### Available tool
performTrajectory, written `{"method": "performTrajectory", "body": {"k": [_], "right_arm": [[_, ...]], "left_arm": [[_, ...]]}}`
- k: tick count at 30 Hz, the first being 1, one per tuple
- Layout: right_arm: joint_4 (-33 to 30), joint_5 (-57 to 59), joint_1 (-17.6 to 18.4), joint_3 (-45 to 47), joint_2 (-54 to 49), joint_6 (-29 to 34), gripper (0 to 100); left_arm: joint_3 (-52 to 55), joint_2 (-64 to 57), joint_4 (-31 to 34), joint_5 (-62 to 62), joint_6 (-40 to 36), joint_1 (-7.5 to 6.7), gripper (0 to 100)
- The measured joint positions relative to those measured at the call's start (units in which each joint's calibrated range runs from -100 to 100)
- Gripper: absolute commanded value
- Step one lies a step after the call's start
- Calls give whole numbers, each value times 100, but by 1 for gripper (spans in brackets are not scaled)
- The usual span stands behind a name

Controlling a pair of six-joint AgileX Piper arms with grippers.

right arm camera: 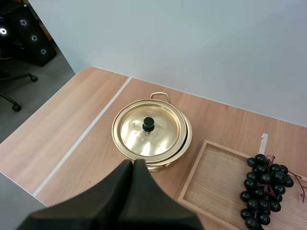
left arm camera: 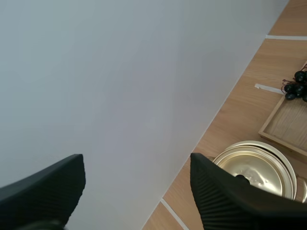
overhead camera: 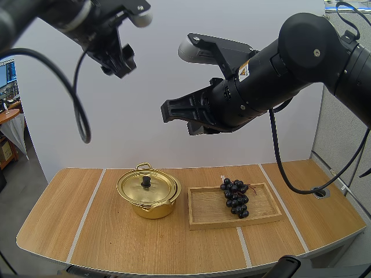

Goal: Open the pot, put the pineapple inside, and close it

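A gold pot (overhead camera: pixel 148 194) stands on the table with its lid on, a black knob (overhead camera: pixel 146 182) at the lid's centre. A bunch of dark grapes (overhead camera: pixel 235 197) lies in the middle of a wooden tray (overhead camera: pixel 203 217) beside the pot. My left gripper (overhead camera: pixel 119 58) hangs high above the table's left, open, its fingers (left arm camera: pixel 225 191) wide apart over the pot (left arm camera: pixel 259 167). My right gripper (overhead camera: pixel 174 110) hovers high over the middle, shut, its tips (right arm camera: pixel 134 167) together. The grapes (right arm camera: pixel 264 184) lie on the tray (right arm camera: pixel 211 187).
The wooden table (overhead camera: pixel 58 214) carries pale tape lines (overhead camera: pixel 87 211) running front to back. A white wall (overhead camera: pixel 145 116) rises behind it. A round cable port (overhead camera: pixel 320 192) sits at the table's right.
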Motion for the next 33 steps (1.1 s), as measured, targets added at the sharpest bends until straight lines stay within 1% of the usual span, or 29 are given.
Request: {"method": "performTrajectory", "body": {"k": [2, 6, 13, 19, 22, 33], "right_arm": [[0, 0, 0, 0, 0, 0, 0], [0, 0, 0, 0, 0, 0, 0], [0, 0, 0, 0, 0, 0, 0], [0, 0, 0, 0, 0, 0, 0], [0, 0, 0, 0, 0, 0, 0], [0, 0, 0, 0, 0, 0, 0]], "left_arm": [[81, 420, -23, 17, -8, 0, 100], [257, 829, -33, 17, -8, 0, 100], [855, 1923, -33, 34, 10, 0, 100], [961, 2213, -33, 34, 47, 0, 100], [1006, 2848, -33, 49, 75, 0, 100], [1029, 3807, -65, 50, 85, 0, 100]]}}
